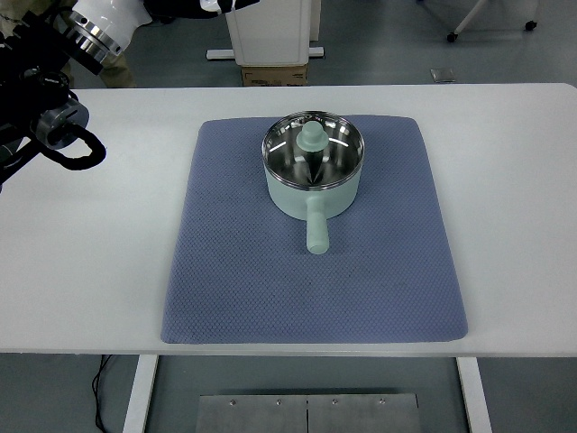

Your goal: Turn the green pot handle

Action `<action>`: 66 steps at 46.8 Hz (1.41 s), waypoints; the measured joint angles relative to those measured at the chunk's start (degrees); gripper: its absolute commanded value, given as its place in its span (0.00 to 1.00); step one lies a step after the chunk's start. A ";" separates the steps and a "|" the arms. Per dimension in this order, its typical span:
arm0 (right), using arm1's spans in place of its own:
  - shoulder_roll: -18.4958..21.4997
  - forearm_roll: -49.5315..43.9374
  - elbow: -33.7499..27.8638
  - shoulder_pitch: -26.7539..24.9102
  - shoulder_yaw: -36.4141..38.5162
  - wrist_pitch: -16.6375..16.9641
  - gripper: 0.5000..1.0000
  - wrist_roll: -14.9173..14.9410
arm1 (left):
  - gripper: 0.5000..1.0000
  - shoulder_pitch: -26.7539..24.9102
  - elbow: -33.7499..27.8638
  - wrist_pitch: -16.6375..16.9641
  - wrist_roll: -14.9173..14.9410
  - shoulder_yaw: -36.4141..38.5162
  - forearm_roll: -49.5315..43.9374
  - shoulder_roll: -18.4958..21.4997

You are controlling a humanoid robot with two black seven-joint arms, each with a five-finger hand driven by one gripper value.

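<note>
1. A green pot point(313, 176) sits on a blue mat point(313, 271) at frame centre, its handle point(316, 227) pointing toward the desk's point(514, 180) near edge.
2. The left arm point(50, 108) is at upper left; whether its hand is open, I cannot tell.

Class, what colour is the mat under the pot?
Blue-grey, with a fine dotted weave; the mat shows best in the head view.

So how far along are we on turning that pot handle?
Nothing looks done: the green pot sits on the blue mat with its handle pointing toward the table's near edge, untouched. Nothing is in hand; the left arm is at the far left edge, away from it. Reaching, gripping and rotating all remain.
</note>
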 measured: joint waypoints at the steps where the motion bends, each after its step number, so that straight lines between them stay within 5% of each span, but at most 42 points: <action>1: 0.00 0.00 -0.01 -0.01 0.00 0.00 1.00 0.00 | 1.00 -0.67 -0.05 -0.35 -0.01 0.55 0.53 0.02; 12: 0.00 0.00 0.01 -0.03 0.00 -0.01 1.00 0.00 | 1.00 -6.93 -1.39 -1.53 -0.01 8.46 8.24 -0.21; 27: 0.00 0.00 -0.03 -0.02 0.00 0.00 1.00 0.00 | 1.00 -11.69 -1.76 -8.82 -0.01 12.17 17.03 -2.09; 66: 0.00 0.00 -0.04 -0.01 0.00 -0.01 1.00 0.00 | 1.00 -14.02 -2.81 -22.29 0.01 12.57 43.89 -11.65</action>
